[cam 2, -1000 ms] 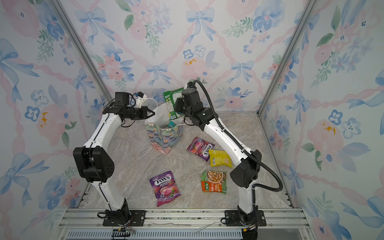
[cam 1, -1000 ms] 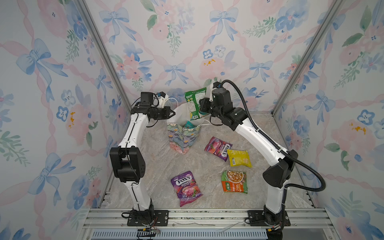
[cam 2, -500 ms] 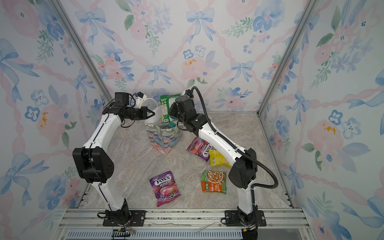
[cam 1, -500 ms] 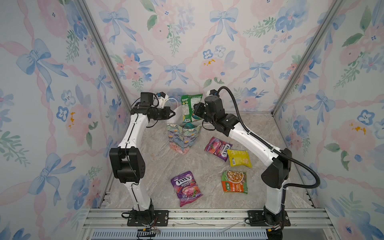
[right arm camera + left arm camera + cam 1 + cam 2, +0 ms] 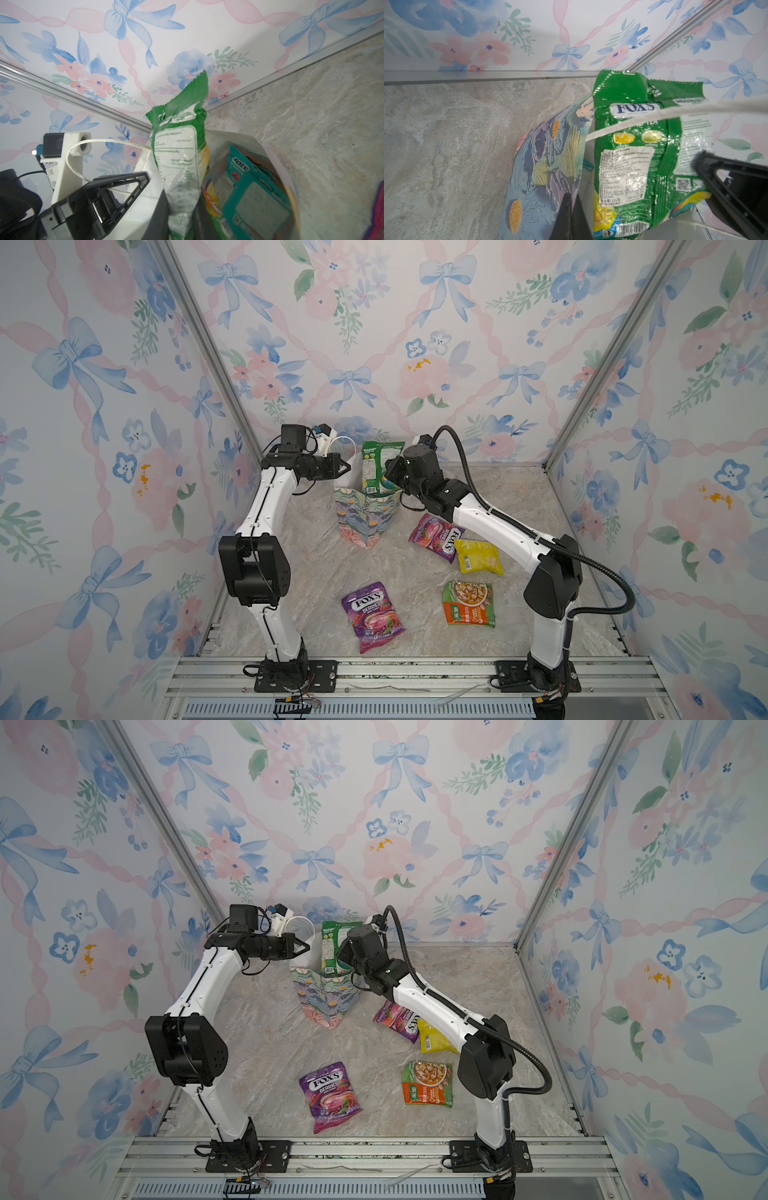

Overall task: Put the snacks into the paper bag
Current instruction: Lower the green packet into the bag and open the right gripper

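Gripping the glossy green packet (image 5: 376, 466) upright, the right gripper (image 5: 392, 476) had its lower end inside the floral paper bag (image 5: 360, 519), beside a teal packet (image 5: 249, 187). The left gripper (image 5: 343, 467) pinched the bag's rim. Bare tabletop (image 5: 305, 543) lay open left of the bag.

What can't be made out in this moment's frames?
Paper bag contents: both top views, blocked by its wall and the green packet; right wrist view, cut off by the frame edge.
Right gripper fingertips: both top views, behind its own wrist.
Yellow pouch: a top view, partly behind the right arm.
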Robot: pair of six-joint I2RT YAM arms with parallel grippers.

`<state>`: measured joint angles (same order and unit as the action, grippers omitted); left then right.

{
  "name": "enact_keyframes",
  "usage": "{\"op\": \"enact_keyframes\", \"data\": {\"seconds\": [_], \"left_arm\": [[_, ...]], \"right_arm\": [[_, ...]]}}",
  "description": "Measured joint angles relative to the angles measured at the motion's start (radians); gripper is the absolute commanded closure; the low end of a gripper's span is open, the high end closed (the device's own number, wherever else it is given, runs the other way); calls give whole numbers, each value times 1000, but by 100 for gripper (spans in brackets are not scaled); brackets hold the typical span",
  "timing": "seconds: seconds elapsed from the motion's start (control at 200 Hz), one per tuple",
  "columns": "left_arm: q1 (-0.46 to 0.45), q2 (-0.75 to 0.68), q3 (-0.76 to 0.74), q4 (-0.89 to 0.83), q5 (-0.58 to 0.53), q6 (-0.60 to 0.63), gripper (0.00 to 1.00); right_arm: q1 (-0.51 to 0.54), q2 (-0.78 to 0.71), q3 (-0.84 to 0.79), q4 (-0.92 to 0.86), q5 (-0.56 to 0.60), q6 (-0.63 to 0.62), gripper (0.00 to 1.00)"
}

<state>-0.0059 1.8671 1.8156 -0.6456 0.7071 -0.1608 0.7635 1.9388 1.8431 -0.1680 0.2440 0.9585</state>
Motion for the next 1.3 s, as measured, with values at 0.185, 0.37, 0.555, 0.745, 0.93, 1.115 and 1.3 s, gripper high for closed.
{"op": "enact_keyframes", "data": {"seconds": [0.185,0.37,0.555,0.745,0.93,1.115,1.3], "left_arm": [[0,0,0,0,0,0,100],[0,0,0,0,0,0,100],[0,0,0,0,0,0,100],[0,0,0,0,0,0,100],[0,0,0,0,1,0,100],[0,0,0,0,8,0,100],[0,0,0,0,8,0,100]], "right_arm": [[13,-10,-8,11,4,4,100],[25,-32,-27,28,19,8,100],[32,-64,-74,49,39,11,100],[33,-77,-92,54,43,19,100],[46,-80,-103,58,45,31,100],[55,-80,-116,59,45,45,100],[55,-78,-116,60,40,54,100]]}}
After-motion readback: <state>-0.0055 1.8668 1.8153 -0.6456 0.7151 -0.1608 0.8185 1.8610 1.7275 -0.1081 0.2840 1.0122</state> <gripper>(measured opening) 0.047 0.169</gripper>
